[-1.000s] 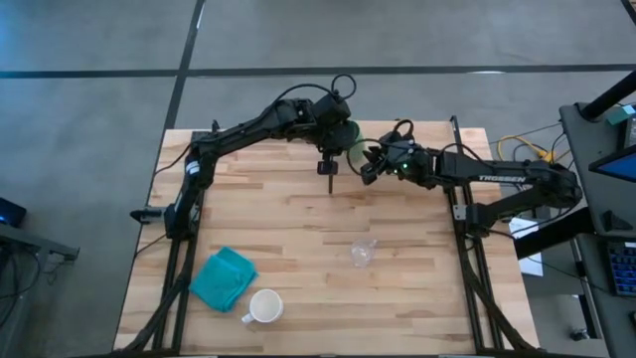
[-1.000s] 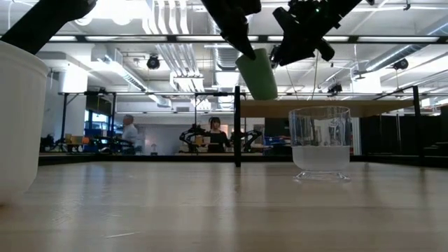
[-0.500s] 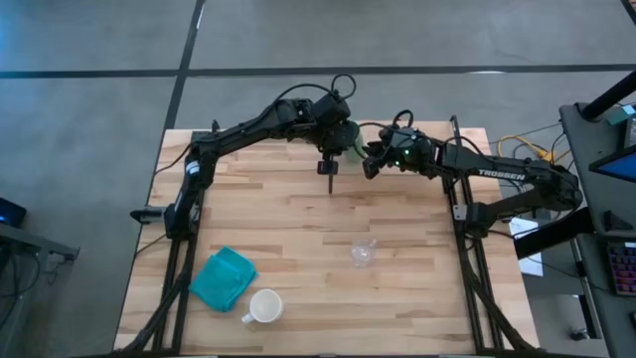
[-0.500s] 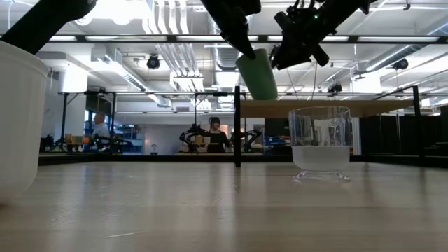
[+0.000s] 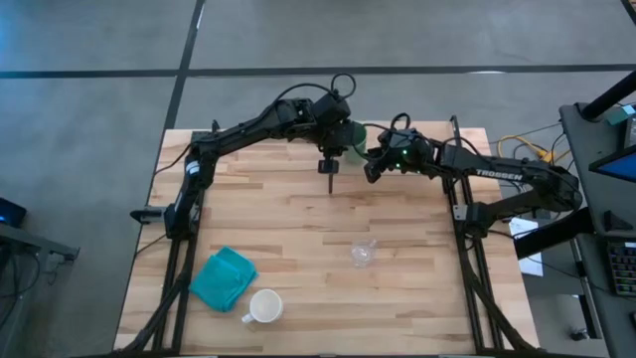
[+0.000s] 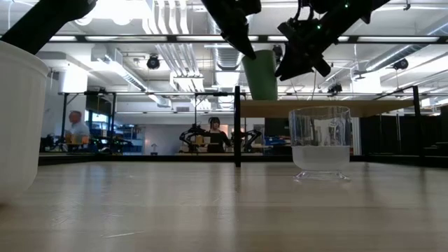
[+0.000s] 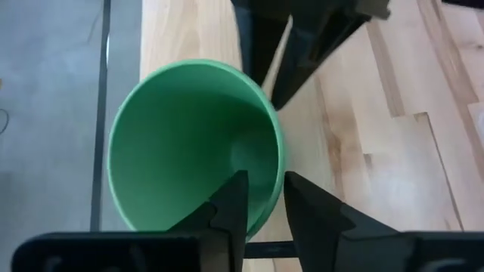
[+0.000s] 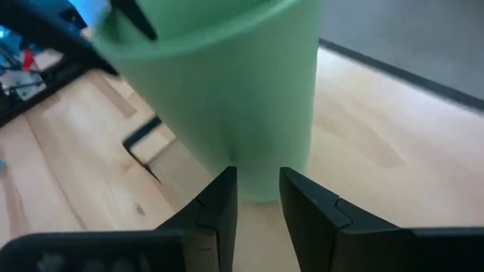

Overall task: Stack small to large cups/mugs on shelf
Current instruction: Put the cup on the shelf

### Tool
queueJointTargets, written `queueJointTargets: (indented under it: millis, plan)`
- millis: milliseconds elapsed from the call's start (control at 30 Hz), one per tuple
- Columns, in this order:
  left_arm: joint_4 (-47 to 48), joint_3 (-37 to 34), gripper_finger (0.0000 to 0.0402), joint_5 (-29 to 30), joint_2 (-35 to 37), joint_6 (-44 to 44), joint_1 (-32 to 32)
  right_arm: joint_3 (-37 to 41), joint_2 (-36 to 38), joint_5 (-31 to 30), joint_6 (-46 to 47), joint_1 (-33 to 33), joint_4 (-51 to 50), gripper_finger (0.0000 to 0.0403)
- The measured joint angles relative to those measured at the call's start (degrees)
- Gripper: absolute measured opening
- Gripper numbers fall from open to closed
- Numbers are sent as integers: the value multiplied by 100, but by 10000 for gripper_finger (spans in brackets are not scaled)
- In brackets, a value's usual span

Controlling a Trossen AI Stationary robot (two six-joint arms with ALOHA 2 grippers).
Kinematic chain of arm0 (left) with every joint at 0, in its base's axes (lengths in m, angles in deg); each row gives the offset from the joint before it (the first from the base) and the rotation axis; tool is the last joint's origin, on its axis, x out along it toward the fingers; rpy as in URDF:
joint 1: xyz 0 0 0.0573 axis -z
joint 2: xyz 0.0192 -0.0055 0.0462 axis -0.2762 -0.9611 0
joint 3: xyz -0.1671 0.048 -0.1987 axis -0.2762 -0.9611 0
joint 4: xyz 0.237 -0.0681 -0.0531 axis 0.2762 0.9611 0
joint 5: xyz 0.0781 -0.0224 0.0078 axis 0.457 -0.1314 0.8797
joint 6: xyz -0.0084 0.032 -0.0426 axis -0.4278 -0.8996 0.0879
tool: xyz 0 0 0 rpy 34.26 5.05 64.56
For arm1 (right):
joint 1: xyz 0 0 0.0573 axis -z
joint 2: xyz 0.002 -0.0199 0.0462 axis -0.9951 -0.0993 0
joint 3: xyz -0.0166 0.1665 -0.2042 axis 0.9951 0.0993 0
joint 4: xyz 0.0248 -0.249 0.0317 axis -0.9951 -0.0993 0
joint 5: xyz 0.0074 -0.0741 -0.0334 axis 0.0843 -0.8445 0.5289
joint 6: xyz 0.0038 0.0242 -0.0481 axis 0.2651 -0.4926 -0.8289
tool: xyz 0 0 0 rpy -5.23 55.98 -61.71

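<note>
The green tumbler (image 5: 351, 132) stands on the shelf (image 6: 350, 108) at the table's far edge, nearly upright, mouth up. My left gripper (image 7: 262, 181) is part open at its rim. My right gripper (image 8: 257, 177), part open, stands right beside the tumbler's lower wall (image 6: 274, 66) on the right. The clear cup (image 5: 363, 252) stands on its base on the table's middle right. Near the front edge the white mug (image 5: 264, 307) stands upright, handle toward the left. My left gripper straddles the tumbler's rim (image 7: 261, 208) with one finger inside the cup and one outside, coming from above. The tumbler stands below the fingers, its base on the shelf board. My right gripper meets the tumbler's side wall near its base (image 8: 253, 170) with its parted fingertips, coming level from the table's right.
A teal folded cloth (image 5: 223, 278) lies beside the mug at the front left. The shelf's black middle leg (image 5: 328, 174) stands just in front of both grippers. Bare tabletop lies between the shelf and the clear cup. People sit and walk in the room far behind.
My right gripper has moved down against the tumbler. The tumbler, tilted a second ago with its base swung right, now stands nearly upright on the shelf, and my left gripper has loosened but stayed in place.
</note>
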State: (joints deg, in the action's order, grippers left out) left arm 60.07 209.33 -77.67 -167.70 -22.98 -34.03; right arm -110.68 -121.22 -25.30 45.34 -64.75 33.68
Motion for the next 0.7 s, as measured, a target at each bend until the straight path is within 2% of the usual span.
queueJointTargets:
  millis: [267, 433, 567, 700]
  plan:
    - [-376, 7, 73, 27, 0, 0, 0, 269, 0, 2, 142, 0, 82, 96]
    - [-539, 7, 73, 43, 0, 0, 0, 542, 0, 2, 140, 0, 638, 96]
    - [-508, 9, 73, 311, 0, 0, 0, 651, 0, 6, 142, 0, 648, 96]
    - [-512, 28, 73, 536, 0, 0, 0, 636, 2, 273, 141, -1, 564, 96]
